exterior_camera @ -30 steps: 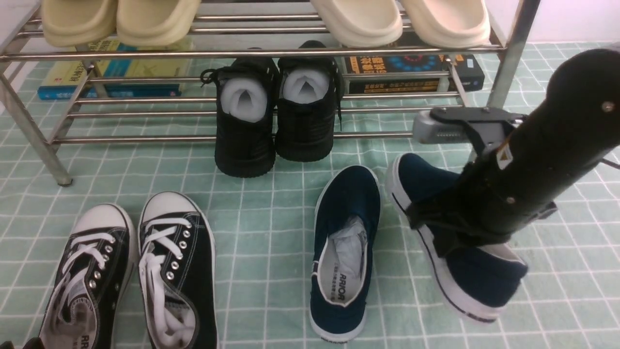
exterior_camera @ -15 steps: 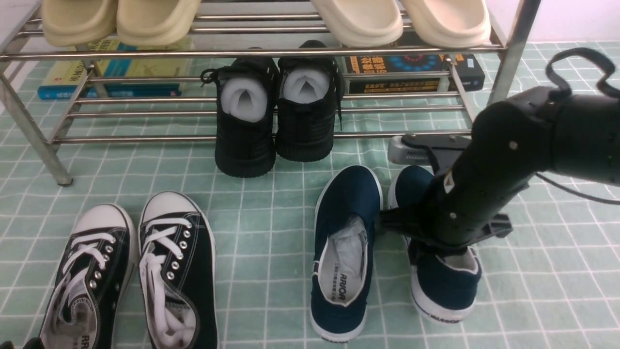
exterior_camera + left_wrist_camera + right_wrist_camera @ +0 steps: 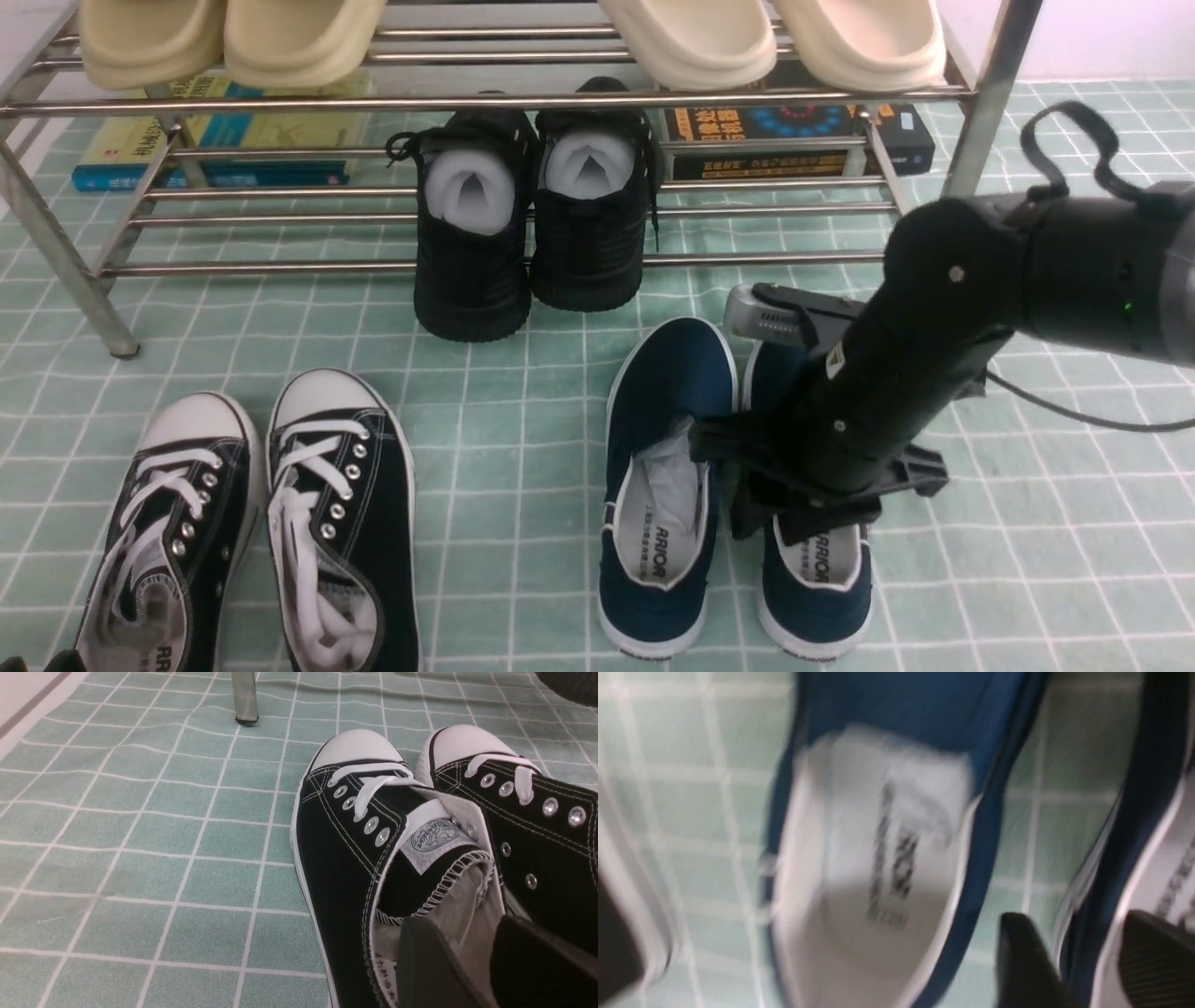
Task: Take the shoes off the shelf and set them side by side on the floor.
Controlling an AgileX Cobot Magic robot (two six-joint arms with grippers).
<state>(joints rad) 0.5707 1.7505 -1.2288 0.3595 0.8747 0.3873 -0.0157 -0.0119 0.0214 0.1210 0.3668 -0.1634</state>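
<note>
Front view, navy pair: the left navy shoe (image 3: 667, 373) and the right navy shoe (image 3: 817, 611) lie side by side on the green gridded floor (image 3: 504, 504), soles down, toes toward the shelf (image 3: 560, 101).
Front view, right claw: the right gripper (image 3: 775, 527) is low over the middle of the right navy shoe, covering much of its upper; the heel and the printed insole show past the fingers. Part of the gripper also overlaps the edge of the left navy shoe's opening in this view; whether it touches that shoe cannot be told.
Front view, left claw: only dark tips of the left gripper (image 3: 42, 665) show, beside the black lace-up sneakers (image 3: 341, 467), well apart from the navy pair.
Front view, shelf: all-black shoes (image 3: 588, 224) sit on the lower tier, cream clogs (image 3: 686, 42) on the upper.
Left wrist view: the left gripper's fingers stand apart over the opening of one sneaker, with nothing clamped between them; no navy shoe shows here.
Right wrist view: the right gripper's fingertips are spread, with the side wall of a navy shoe between them, not squeezed; the other navy shoe lies just beside. The picture is blurred, so contact cannot be told.
</note>
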